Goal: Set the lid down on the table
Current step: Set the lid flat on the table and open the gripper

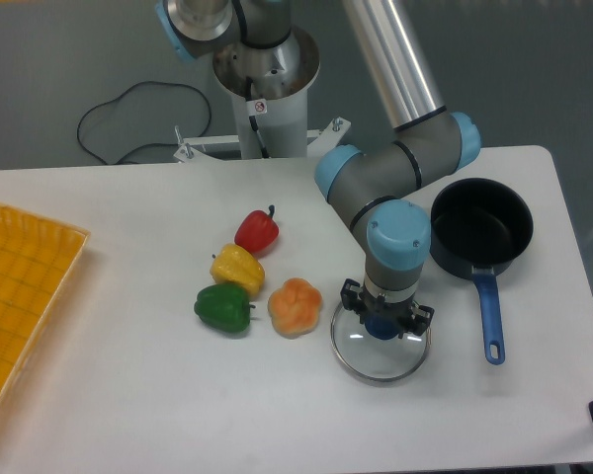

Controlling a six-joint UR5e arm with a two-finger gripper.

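Near the table's [128, 395] front right, the lid [380, 348] lies just right of an orange pepper [296, 306], the gripper [383, 324] closed on its blue knob. Green [222, 307], yellow [237, 268] and red [257, 231] peppers sit farther left; a saucepan [480, 237] stands right. No writing is legible.

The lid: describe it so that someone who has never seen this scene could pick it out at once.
On the white table, look right of the cluster of four peppers, directly under the arm's gripper. There lies the lid, a round clear glass disc with a thin metal rim and a blue knob that the gripper is on. Unlike the dark saucepan to its right, it is see-through and has no long handle.
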